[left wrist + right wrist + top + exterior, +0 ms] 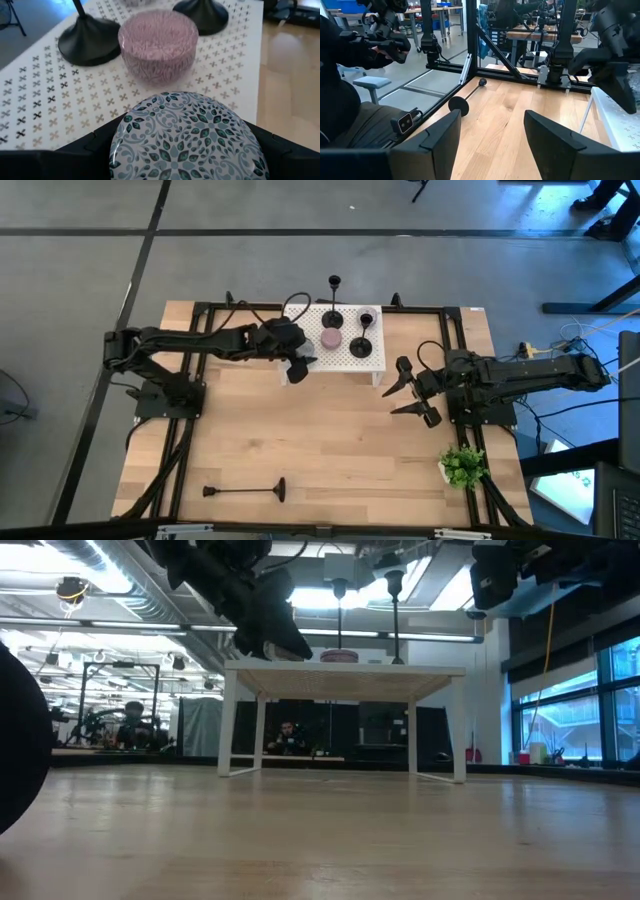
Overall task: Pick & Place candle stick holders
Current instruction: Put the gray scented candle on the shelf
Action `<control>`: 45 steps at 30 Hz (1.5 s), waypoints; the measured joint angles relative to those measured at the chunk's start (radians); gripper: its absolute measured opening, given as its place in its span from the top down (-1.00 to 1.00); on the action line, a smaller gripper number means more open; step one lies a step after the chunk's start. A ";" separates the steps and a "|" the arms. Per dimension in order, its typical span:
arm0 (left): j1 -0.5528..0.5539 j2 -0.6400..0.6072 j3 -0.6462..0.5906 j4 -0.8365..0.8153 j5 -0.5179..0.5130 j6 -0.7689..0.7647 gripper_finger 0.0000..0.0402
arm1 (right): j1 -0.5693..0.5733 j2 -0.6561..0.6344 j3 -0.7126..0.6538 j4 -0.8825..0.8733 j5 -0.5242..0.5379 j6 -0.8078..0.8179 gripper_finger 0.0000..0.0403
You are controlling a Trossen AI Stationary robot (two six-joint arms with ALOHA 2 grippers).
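Wooden table (330, 450) carries a white perforated stand (312, 362), concrete floor around.

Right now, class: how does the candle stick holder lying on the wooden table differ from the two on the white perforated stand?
The lone candle stick holder lies on its side; the two holders stand upright. It rests on the wooden table near the front edge; they stand on the raised white stand at the back. All are slim, black, round-based.
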 joint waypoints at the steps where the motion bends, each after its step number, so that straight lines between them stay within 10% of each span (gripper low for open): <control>1: 0.001 0.006 0.000 0.006 0.000 0.000 -0.41 | 0.000 0.000 0.000 0.000 0.000 0.000 -0.09; 45: 0.003 0.038 0.000 0.017 -0.036 0.008 -0.52 | 0.000 0.000 0.001 -0.007 -0.002 0.011 -0.09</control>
